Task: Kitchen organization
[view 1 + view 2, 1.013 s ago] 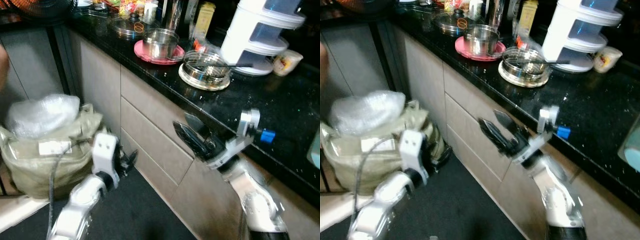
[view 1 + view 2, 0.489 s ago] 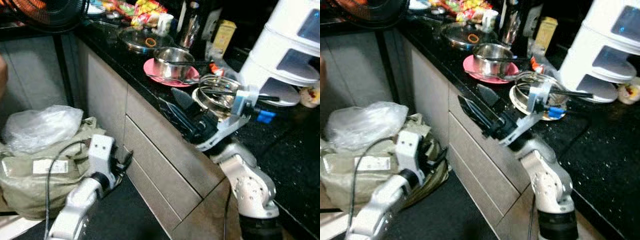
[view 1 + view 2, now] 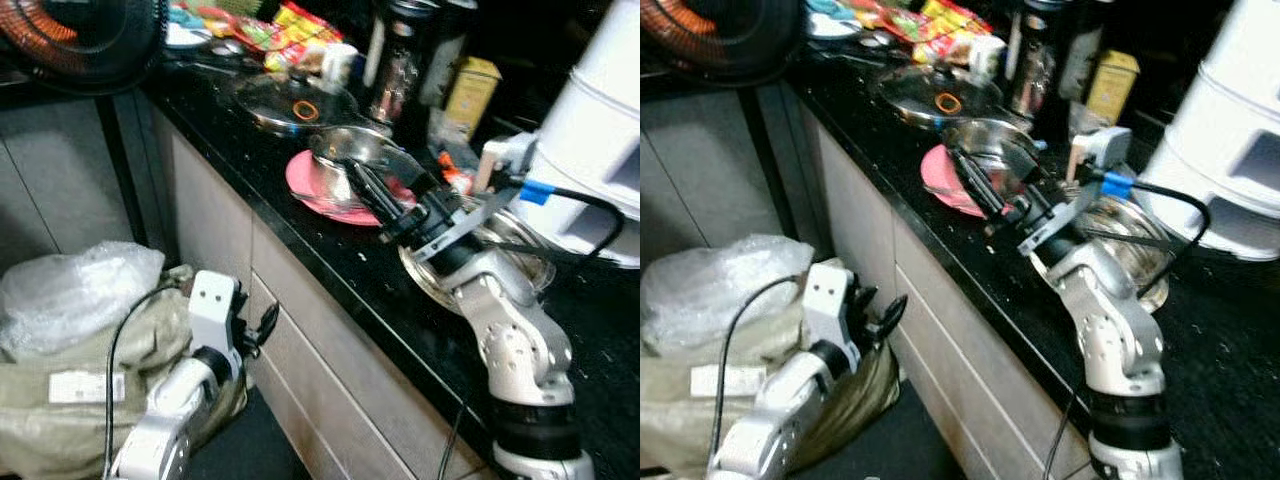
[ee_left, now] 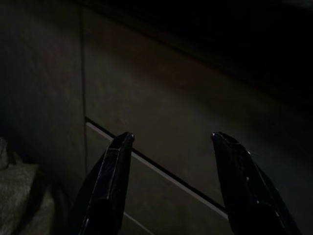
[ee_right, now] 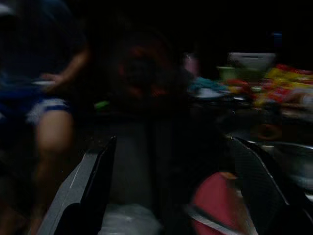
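Counter edge of speckled black stone (image 3: 330, 262) runs diagonally from the far left toward the near right, with grey drawer fronts (image 3: 330, 350) dropping below it and dark floor beside a stuffed olive sack topped with clear plastic (image 3: 70, 330). Above that edge the right gripper (image 3: 368, 188) is raised, its fingers spread and holding nothing, pointing toward the far left over the round pink plate (image 3: 310, 182). A shiny steel pot (image 3: 350, 150) sits on that plate, just behind the fingertips. Near the far end lie a glass lid with an orange ring (image 3: 295, 103) and colourful packets (image 3: 290, 25). Low down by the drawers, the left gripper (image 4: 171, 142) hangs with fingers apart, facing the drawer seams.
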`<state>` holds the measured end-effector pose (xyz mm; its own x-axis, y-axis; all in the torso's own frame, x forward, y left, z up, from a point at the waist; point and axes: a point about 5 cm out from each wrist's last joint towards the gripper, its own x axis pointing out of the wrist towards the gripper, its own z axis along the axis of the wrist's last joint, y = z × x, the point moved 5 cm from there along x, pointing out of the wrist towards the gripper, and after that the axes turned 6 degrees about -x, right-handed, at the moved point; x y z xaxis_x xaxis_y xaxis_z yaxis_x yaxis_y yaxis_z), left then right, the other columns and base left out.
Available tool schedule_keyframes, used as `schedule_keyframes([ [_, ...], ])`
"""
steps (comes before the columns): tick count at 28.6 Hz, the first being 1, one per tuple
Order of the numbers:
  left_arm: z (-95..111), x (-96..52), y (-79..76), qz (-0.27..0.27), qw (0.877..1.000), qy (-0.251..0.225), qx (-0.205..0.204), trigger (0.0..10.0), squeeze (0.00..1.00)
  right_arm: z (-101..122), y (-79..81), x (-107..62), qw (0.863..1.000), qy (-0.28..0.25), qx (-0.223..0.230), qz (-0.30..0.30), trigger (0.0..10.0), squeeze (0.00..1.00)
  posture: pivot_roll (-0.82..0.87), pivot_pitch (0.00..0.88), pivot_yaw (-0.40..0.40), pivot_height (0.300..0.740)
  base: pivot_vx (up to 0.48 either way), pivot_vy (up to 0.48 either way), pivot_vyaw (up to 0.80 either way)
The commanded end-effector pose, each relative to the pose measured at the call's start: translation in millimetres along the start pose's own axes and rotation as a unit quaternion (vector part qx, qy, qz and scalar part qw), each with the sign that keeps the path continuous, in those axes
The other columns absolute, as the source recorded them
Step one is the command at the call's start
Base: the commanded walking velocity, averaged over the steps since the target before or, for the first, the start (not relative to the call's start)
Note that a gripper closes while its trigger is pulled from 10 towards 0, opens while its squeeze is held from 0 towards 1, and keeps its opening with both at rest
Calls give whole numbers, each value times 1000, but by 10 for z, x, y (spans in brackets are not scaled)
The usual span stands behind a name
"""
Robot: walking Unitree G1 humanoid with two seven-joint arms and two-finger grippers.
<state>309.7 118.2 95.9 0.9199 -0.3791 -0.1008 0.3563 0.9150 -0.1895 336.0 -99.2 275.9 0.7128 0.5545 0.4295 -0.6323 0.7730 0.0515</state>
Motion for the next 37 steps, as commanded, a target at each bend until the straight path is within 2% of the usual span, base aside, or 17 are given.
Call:
schedule_keyframes([
  [1,-35,-6,-50,-11,1000,5,2,10000,0,8,-123,-34,999,9,-20,-26,10000,0,154,21,-155,740,0,0,0],
  [2,-35,-6,-50,-11,1000,5,2,10000,0,8,-123,-34,999,9,-20,-26,10000,0,154,21,-155,740,0,0,0],
  [3,-46,-5,-57,-13,1000,6,2,10000,0,53,-235,-42,998,10,-29,-48,10000,0,153,16,-155,740,0,0,0],
  [5,-57,-7,-65,-15,1000,7,3,10000,0,100,-324,-51,997,11,-43,-66,10000,0,156,9,-157,740,0,0,0],
  [10,-67,-7,-74,-17,1000,9,2,10000,0,149,-410,-43,993,19,-77,-82,10000,0,160,6,-157,740,0,0,0],
  [14,-71,2,-77,-19,1000,11,1,10000,0,187,-465,13,982,56,-163,-83,10000,0,158,11,-160,740,0,0,0],
  [16,-71,4,-77,-19,1000,11,0,10000,0,197,-452,26,981,57,-168,-78,10000,0,158,11,-160,740,0,0,0],
  [17,-72,5,-77,-19,1000,11,0,10000,0,207,-448,36,977,64,-188,-73,10000,0,158,11,-160,740,0,0,0],
  [20,-72,13,-74,-21,1000,12,-2,10000,0,111,-379,103,952,109,-282,-41,10000,0,153,12,-156,740,0,0,0],
  [22,-73,15,-74,-21,1000,12,-2,10000,0,81,-358,122,948,116,-294,-34,10000,0,153,12,-156,740,0,0,0],
  [27,-73,29,-90,-23,1000,13,-1,10000,0,-160,-352,281,933,150,-326,-37,10000,0,162,14,-167,740,0,0,0],
  [29,-73,29,-90,-23,1000,13,-1,10000,0,-160,-352,281,933,150,-326,-37,10000,0,162,14,-167,740,0,0,0],
  [31,-72,33,-95,-22,1000,12,0,10000,0,-225,-303,386,924,158,-347,-30,10000,0,165,15,-176,740,0,0,0],
  [37,-53,17,-90,-16,1000,4,-3,10000,0,-209,-291,463,934,144,-323,-40,10000,0,162,21,-178,740,0,0,0],
])
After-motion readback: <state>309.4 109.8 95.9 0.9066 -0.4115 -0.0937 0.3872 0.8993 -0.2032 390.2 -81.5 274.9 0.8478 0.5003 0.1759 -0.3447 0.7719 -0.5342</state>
